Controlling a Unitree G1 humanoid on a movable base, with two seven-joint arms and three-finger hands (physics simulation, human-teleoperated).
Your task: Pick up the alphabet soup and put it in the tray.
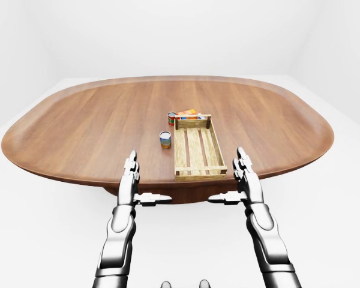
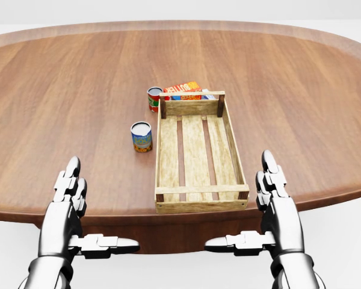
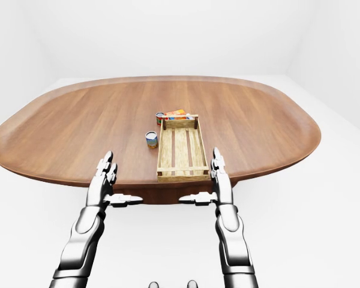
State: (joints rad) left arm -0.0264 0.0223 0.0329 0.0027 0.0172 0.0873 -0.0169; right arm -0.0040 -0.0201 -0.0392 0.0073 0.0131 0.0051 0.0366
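Head view: soup can (image 2: 141, 136) upright on worktop (image 2: 78, 90), just left of tray (image 2: 195, 152), apart from its wall. Second can (image 2: 154, 99) and box (image 2: 183, 88) at tray's top end; labels too small to read, so target a judgement. Left hand (image 2: 69, 208) and right hand (image 2: 275, 208) at near worktop edge, fingers spread wide, holding nothing. Best: reach left hand, close round can's middle, lift clear of wall.
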